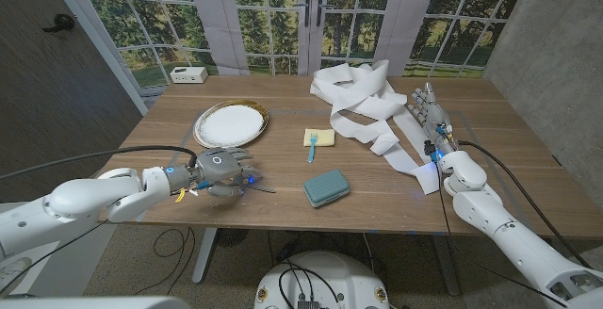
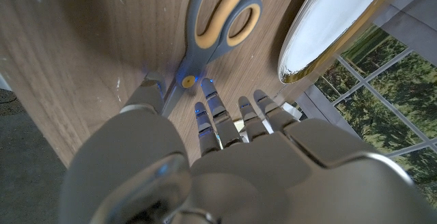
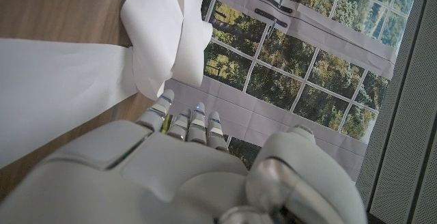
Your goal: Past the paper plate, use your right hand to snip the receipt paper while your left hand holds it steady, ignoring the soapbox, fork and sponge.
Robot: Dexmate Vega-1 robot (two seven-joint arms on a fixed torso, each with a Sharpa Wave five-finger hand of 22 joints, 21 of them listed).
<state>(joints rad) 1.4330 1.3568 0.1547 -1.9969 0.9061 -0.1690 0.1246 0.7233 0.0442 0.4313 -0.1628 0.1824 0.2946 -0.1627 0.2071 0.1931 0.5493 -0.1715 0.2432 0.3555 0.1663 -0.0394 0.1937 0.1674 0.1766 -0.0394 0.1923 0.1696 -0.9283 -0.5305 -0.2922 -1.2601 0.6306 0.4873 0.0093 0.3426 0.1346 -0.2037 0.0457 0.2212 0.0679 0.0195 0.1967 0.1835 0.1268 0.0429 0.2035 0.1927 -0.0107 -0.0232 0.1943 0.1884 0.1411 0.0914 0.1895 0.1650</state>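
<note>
My left robot hand (image 2: 225,162) hovers over the scissors (image 2: 215,26), fingers spread, grasping nothing. My right robot hand (image 1: 429,111), released, hovers beside the receipt paper (image 1: 363,102).

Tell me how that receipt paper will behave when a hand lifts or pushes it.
The receipt paper lies in loose, twisted loops, so it is probably floppy and will sag rather than hold shape. It looks thin and light, likely sliding or bunching on the table if pushed. One strip trails toward the right hand, so lifting may drag the rest.
</note>
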